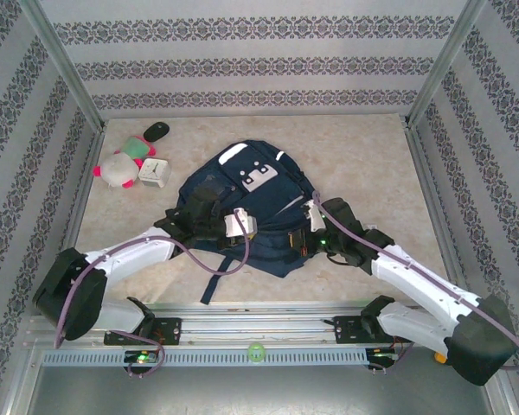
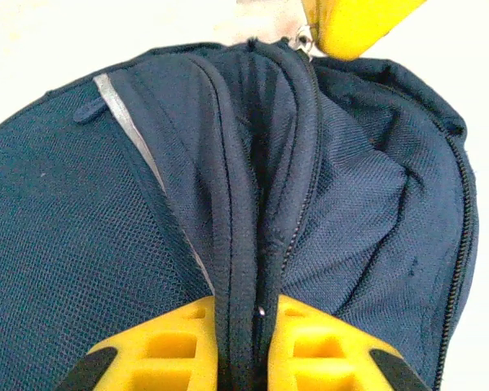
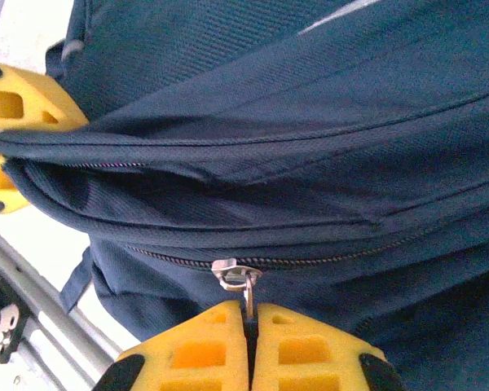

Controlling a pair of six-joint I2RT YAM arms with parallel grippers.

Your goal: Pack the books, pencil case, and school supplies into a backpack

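- Backpack [image 1: 246,203], dark navy, lies flat on the middle of the beige table [image 1: 363,156]. Its white-patched top points to the far wall and a dark strap trails toward the rail at the near edge.
- From overhead I see both arms reaching in over its near half, the left gripper [image 1: 231,226] on the middle of the bag and the right gripper [image 1: 317,218] at its right side.
- On my left wrist camera the left gripper [image 2: 240,342] has its yellow fingers [image 2: 175,346] pressed in on a raised ridge of the backpack [image 2: 73,220]. The ridge is a fold of navy fabric with a zip seam running along it, and it is pinched between the pads.
- On my right wrist camera the right gripper [image 3: 250,342] has its jaws pressed together on the thin metal zipper pull [image 3: 246,292], which hangs from a silver slider [image 3: 228,271] on the backpack [image 3: 310,122].
- That same camera shows the left gripper's yellow fingers [image 3: 12,106] at the left edge, clamped on the fold.
- I cannot tell whether the zip beside the slider is open or closed.
- At the far left corner, well apart from the bag, sit a pink-and-white plush toy [image 1: 117,169], a white square clock [image 1: 154,173] touching it, and a small dark oval object [image 1: 156,130].
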